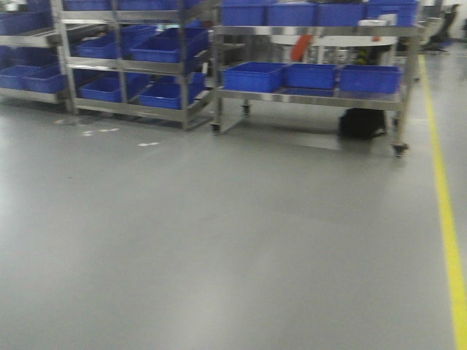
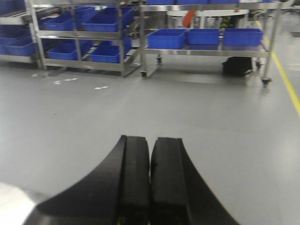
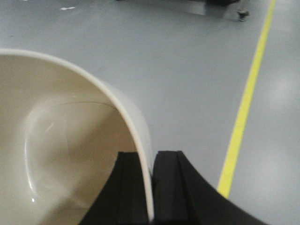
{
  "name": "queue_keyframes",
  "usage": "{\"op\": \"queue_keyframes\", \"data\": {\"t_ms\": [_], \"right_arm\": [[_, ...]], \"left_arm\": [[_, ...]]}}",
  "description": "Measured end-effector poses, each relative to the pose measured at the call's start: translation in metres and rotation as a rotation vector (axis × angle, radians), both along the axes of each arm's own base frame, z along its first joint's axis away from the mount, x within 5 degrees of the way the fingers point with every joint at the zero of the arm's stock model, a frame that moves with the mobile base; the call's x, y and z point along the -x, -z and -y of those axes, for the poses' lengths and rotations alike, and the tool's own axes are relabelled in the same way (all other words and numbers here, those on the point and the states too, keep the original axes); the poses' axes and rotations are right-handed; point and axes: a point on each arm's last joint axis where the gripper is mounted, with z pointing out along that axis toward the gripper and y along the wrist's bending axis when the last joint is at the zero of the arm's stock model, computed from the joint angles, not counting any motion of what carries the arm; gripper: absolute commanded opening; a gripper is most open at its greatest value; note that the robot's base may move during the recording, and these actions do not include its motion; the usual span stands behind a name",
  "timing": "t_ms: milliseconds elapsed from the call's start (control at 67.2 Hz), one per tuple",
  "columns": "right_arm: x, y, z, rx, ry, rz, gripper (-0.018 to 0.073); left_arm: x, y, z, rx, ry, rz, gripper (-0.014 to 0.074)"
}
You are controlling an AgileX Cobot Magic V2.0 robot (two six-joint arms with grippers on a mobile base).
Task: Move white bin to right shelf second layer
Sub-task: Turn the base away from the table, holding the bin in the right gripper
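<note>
R gripper (image 3: 151, 158) pinches white bin (image 3: 70, 140) rim; L gripper (image 2: 150, 141) closed, apparently empty.

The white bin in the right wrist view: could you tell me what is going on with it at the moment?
The right gripper is clamped on the wall of the white bin, one finger inside the rim and one outside, holding it over the grey floor. The left gripper is shut on nothing. The robot faces steel racks holding blue crates across open floor, with a yellow line on its right. The bin is not yet on any shelf.
</note>
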Motion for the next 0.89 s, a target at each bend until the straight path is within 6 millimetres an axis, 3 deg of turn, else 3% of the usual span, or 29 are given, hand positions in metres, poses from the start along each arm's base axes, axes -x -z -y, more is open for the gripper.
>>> {"op": "queue_keyframes", "data": {"t_ms": [893], "right_arm": [[0.0,0.0,0.0,0.0,0.0,0.0,0.0057]], "left_arm": [[0.0,0.0,0.0,0.0,0.0,0.0,0.0085]]}}
